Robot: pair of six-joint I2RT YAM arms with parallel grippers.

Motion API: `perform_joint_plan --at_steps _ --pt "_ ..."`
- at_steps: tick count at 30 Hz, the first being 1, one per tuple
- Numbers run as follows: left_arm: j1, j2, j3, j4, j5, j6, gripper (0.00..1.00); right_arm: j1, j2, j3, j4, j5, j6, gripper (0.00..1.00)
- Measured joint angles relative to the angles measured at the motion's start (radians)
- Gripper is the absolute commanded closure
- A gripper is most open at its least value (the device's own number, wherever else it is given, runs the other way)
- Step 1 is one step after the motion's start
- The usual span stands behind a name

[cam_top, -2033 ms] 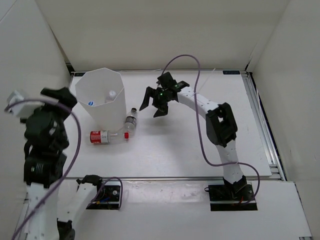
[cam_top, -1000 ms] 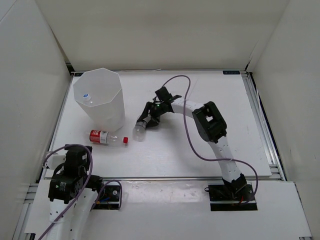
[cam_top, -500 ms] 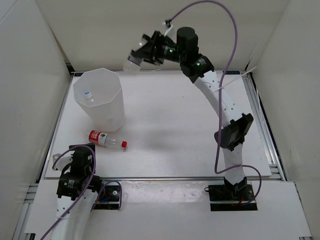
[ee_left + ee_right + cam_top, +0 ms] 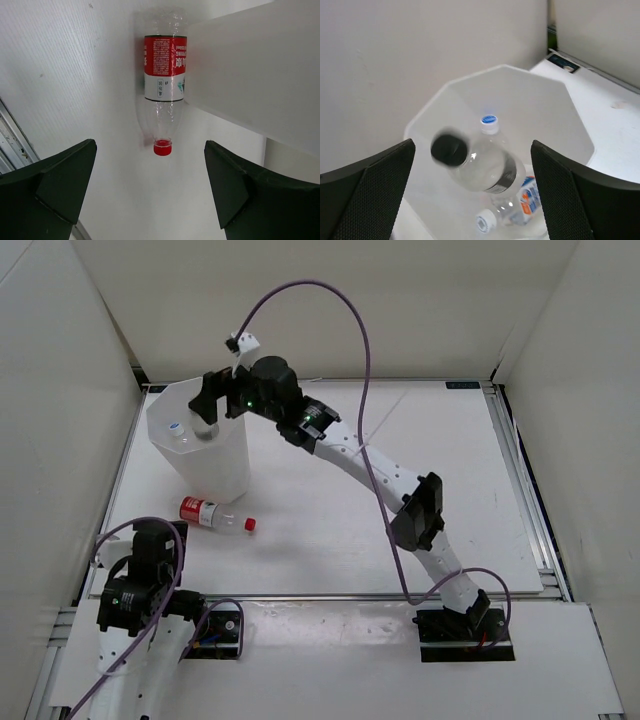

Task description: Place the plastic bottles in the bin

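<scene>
On table (image 4: 330,530), bin (image 4: 216,466) lies beneath right end effector (image 4: 207,403).

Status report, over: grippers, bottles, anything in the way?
Both open: right gripper over the bin, left gripper facing the red-label bottle. Dark-capped bottle loose, dropping into the bin; two bottles inside. Red-label bottle lies on the table beside the bin, nothing blocking.

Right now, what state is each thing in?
bin, upright, open-topped, bottles inside.
red-label bottle, capped, lying on table beside bin.
dark-capped bottle, ungripped, blurred above bin mouth.
blue-capped bottle, capped, in bin.
multicoloured-label bottle, lying in bin.
left end effector, open, empty.
right end effector, open, over bin.
</scene>
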Motion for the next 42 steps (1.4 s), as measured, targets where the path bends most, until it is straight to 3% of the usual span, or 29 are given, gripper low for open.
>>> perform_joint_plan --at_steps 7,14,24,33,42 --pt "0.0 -0.043 -0.133 0.089 0.029 -0.034 0.0 0.028 -0.187 -0.173 -0.058 0.164 -0.199 0.0" --pt "0.0 -0.114 -0.401 0.398 0.04 -0.099 0.0 0.001 -0.56 -0.291 -0.089 0.246 -0.274 0.0" --pt "0.017 0.26 -0.471 0.781 0.058 -0.086 0.0 0.006 -0.717 -0.37 -0.271 0.299 -0.327 0.0" --pt "0.144 0.447 -0.526 1.047 0.153 0.015 0.0 -0.002 -0.802 -0.55 -0.396 0.33 -0.362 0.0" --pt "0.213 0.612 -0.507 1.245 0.273 0.132 0.01 -0.041 -0.891 -0.626 -0.426 0.341 -0.382 0.0"
